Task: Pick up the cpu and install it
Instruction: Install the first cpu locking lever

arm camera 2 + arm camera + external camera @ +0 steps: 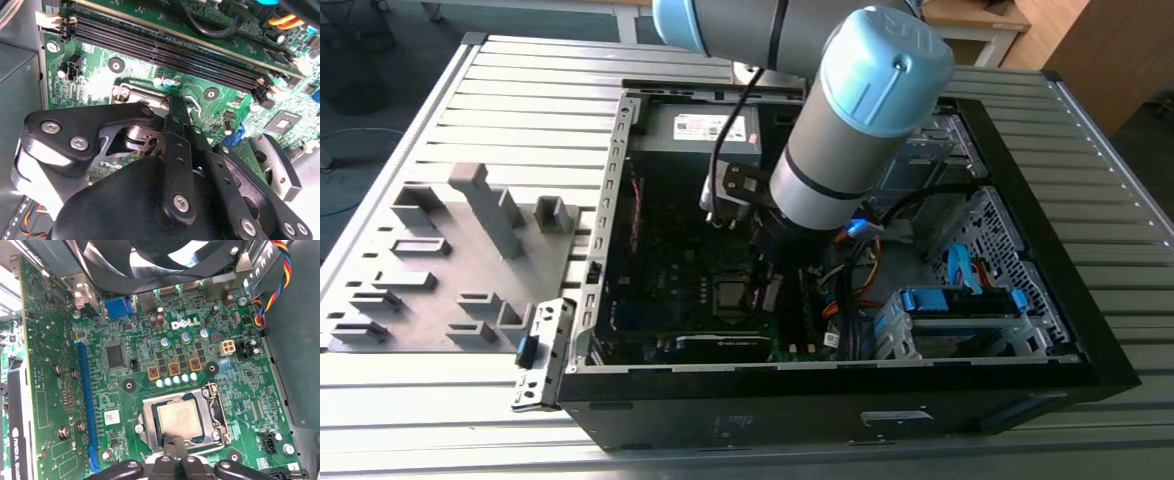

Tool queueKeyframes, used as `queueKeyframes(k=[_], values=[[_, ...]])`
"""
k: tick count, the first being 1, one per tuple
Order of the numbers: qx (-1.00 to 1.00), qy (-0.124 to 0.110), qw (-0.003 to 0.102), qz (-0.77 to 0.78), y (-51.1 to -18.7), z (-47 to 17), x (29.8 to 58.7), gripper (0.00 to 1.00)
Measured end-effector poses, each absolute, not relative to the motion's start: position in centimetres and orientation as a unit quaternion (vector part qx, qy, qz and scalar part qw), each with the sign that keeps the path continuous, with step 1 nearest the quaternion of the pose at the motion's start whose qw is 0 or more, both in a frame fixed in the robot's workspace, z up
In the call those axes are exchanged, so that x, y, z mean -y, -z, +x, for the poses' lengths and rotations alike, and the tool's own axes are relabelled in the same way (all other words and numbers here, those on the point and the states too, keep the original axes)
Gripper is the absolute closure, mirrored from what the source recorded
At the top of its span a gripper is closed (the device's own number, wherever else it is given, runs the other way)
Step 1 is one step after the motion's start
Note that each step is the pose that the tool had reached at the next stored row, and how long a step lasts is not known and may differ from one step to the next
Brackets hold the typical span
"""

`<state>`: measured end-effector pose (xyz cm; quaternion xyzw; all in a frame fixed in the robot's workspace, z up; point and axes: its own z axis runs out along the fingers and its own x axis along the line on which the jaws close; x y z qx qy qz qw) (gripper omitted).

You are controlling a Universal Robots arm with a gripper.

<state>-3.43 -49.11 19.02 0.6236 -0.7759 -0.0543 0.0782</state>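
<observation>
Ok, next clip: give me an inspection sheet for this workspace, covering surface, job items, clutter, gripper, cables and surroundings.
Surface: ribbed metal table carrying an open computer case.
Job items: cpu lies flat in the socket on the green motherboard; the socket frame is around it.
Clutter: grey fixture tray with upright blocks, on the exterior view's left of the case.
Gripper: gripper sits low inside the case, tips at the cpu's edge; shut, holding nothing.
Cables: coloured fan wires by the case wall; orange and blue cables near the drive cage.
Surroundings: wooden furniture beyond the table; floor visible.
</observation>
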Motion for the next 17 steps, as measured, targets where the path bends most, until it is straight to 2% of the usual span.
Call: queueKeyframes(k=[17], values=[[0.776, 0.054, 0.078, 0.624, -18.85, -3.14, 49.67, 0.89]])
